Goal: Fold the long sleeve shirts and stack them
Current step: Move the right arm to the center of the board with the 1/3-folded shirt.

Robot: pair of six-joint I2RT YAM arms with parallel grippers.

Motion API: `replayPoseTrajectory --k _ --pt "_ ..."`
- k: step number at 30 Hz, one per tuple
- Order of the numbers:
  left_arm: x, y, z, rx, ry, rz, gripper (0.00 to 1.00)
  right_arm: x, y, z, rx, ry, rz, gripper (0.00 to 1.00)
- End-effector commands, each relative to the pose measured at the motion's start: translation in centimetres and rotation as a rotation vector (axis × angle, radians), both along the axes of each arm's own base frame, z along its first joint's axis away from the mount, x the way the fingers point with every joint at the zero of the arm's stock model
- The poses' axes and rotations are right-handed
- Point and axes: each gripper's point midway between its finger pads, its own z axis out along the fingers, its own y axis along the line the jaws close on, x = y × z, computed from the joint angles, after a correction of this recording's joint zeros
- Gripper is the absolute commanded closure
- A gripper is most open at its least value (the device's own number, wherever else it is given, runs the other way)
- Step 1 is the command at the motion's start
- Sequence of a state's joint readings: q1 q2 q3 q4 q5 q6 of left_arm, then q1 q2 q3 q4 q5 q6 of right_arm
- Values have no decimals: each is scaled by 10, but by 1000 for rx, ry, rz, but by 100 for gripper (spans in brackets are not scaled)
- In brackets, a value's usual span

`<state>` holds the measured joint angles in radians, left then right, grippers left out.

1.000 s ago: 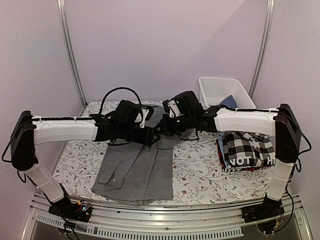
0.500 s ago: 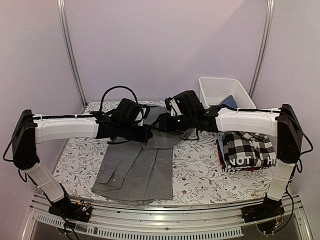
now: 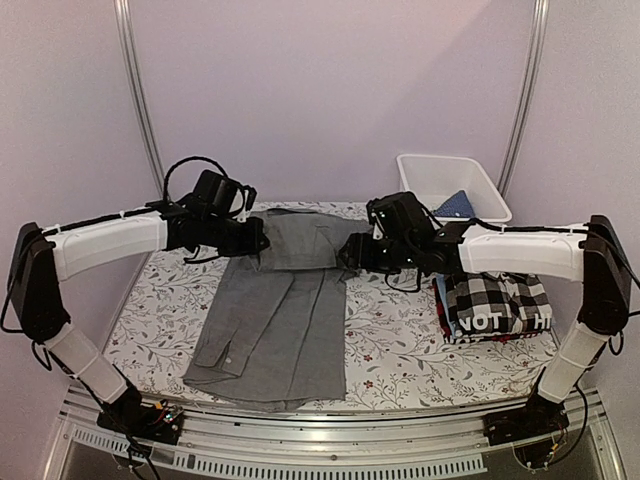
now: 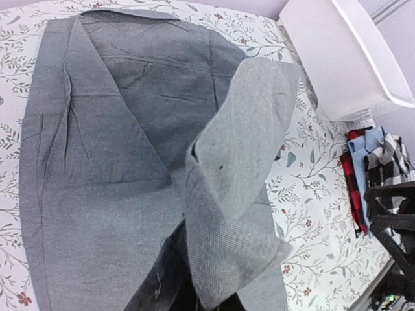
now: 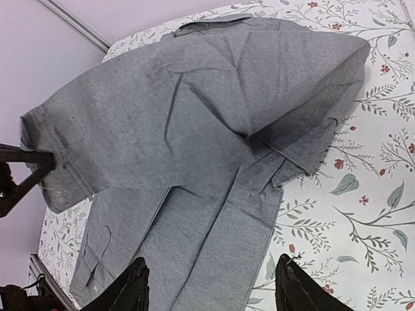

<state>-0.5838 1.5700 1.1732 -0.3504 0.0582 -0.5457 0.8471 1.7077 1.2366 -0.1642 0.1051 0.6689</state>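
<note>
Now | left fingers (image 5: 26, 154) pinch grey shirt (image 3: 290, 300) edge | right fingers (image 5: 133, 288) apart, empty | I plan: pull taut, lay fold flat on tabletop (image 3: 390, 330), edges matched.

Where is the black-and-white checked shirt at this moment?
In the top view the checked shirt lies folded on the pile at the table's right side, in front of the white bin, right of the grey shirt.

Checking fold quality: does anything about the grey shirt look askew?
Yes. The grey shirt is lopsided. The left gripper holds one upper edge off the table, while the right gripper is open, and the side near it lies slumped in a rumpled fold.
</note>
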Motion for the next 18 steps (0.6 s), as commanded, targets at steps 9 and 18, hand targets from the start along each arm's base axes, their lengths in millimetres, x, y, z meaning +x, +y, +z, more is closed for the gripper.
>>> replayPoseTrajectory --k 9,18 --pt "24 69 44 -14 -40 128 100 -7 -8 -58 -91 96 -8 38" --pt "30 119 27 -10 10 215 100 -32 32 -110 -115 235 69 50"
